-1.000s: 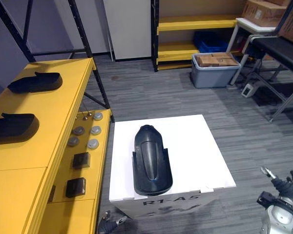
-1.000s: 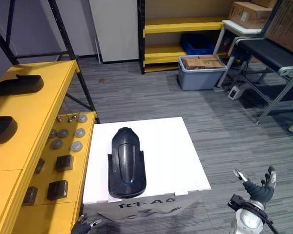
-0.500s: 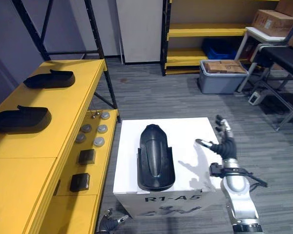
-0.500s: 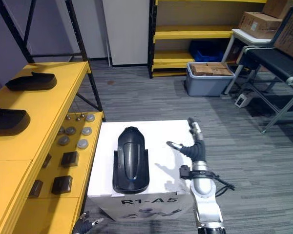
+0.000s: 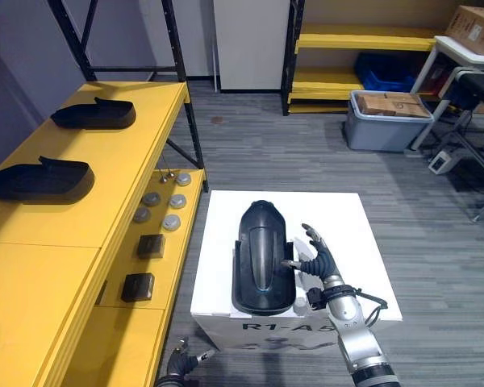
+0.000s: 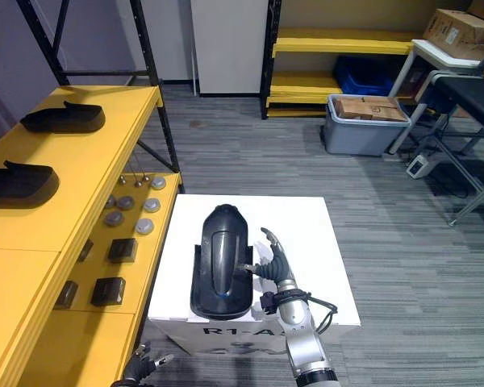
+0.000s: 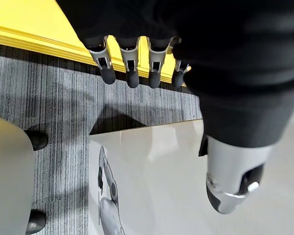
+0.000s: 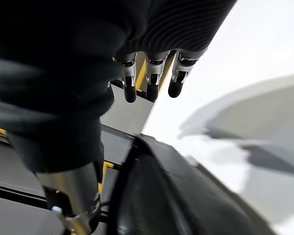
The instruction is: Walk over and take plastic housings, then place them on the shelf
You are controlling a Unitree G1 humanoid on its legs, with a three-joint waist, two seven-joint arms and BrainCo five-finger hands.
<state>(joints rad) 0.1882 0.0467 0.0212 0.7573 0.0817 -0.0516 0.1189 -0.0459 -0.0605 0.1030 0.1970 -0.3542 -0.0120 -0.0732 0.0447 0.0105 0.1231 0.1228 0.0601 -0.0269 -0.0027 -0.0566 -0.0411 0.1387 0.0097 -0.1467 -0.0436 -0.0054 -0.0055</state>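
So the white square-topped box (image 5: 351, 242) has one glossy black plastic housing (image 5: 262, 258) lying lengthwise on it. The yellow shelf (image 5: 121, 173) carries a nearer black housing (image 5: 40, 179) and a farther black housing (image 5: 94, 114), well apart. Its lower tier (image 5: 166, 271) holds grey round discs (image 5: 171, 222) and small black blocks (image 5: 151, 245).

Housing (image 5: 262, 250) is noted glossy black, box (image 5: 363, 242) white, shelf (image 5: 105, 185) yellow; floor (image 5: 290, 153) is patterned in fine light-and-dark grey stripes.

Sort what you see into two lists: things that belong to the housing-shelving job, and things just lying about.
Job: black housing on the white box; yellow shelf; two housings already on it; right hand, open beside the housing.
Lying about: grey bin of cartons; blue crate; round metal discs; small black blocks.
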